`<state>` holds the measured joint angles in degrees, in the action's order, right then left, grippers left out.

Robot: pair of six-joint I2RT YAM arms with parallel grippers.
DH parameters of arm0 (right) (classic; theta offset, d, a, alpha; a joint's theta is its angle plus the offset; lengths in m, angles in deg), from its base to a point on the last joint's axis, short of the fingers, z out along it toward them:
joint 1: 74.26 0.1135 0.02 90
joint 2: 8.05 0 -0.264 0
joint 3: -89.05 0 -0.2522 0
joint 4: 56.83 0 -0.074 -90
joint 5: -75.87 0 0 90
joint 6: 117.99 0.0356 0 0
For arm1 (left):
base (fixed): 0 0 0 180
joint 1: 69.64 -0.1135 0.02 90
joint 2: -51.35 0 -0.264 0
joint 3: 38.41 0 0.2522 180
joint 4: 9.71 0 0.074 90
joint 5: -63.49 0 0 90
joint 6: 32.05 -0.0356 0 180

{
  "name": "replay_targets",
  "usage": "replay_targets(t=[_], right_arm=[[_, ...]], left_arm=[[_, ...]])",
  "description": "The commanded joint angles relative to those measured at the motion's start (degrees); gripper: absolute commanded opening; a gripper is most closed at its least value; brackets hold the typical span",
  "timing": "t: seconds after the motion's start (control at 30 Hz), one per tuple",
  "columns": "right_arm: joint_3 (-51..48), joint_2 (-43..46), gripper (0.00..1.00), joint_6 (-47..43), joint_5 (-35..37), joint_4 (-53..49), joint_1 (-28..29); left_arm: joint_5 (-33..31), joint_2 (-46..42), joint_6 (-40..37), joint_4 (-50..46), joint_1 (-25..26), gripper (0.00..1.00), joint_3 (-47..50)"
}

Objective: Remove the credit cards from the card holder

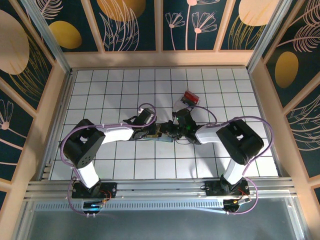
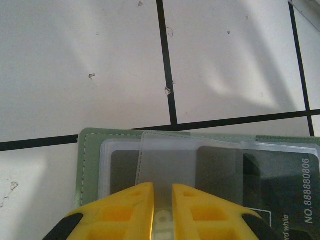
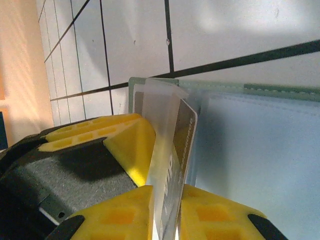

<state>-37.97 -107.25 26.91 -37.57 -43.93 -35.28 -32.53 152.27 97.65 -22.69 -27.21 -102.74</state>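
Yellow fingers (image 3: pixel 125 145) of your right claw (image 3: pixel 167 187) pinch a card (image 3: pixel 184 135) on edge, still wrapped in its clear sleeve (image 3: pixel 160 100), likely to slide it free. Your left claw (image 2: pixel 163 192) nips a sleeve flap, seemingly pinning the card holder (image 2: pixel 90 165) open on the tiled table (image 2: pixel 100 60) between both arms.

Table (image 1: pixel 100 90): white tiles, black grid lines. Walls (image 1: pixel 135 25): dark teal, orange discs, cream line-drawn plants. Card holder (image 2: pixel 87 165): grey-green, pale stitching, frosted clear sleeves. Credit card (image 2: pixel 285 185) inside: near-black, white print. Second credit card (image 3: pixel 184 131): grey-brown. Left gripper (image 2: pixel 162 200) fingers (image 2: pixel 125 212): yellow. Clear box (image 1: pixel 190 97), 1 o'clock of the holder: red contents. Cables (image 1: pixel 265 125): purple.
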Motion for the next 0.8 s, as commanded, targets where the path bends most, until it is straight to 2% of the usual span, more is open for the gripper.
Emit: replay_targets(t=[0.0,0.1,0.17,0.37,0.77], right_arm=[[2.24,-1.42,0.13,0.32,1.16,2.03,0.22],[2.98,-0.76,0.03,-1.10,2.85,-1.14,0.26],[3.53,0.49,0.00,-3.30,4.90,-5.68,0.15],[4.94,6.50,0.00,-10.33,11.67,-18.58,0.22],[11.94,15.06,0.00,-23.10,19.95,-31.65,-1.09]], left_arm=[[2.34,0.89,0.63,-2.18,0.02,0.18,2.13],[1.27,0.12,1.18,-2.36,0.10,0.18,2.55],[-0.13,-0.52,1.42,-2.75,0.08,0.18,2.79],[-3.89,-1.67,0.76,-3.15,-0.13,0.19,2.84],[-8.75,-4.32,-5.20,-1.53,-1.98,0.19,2.31]])
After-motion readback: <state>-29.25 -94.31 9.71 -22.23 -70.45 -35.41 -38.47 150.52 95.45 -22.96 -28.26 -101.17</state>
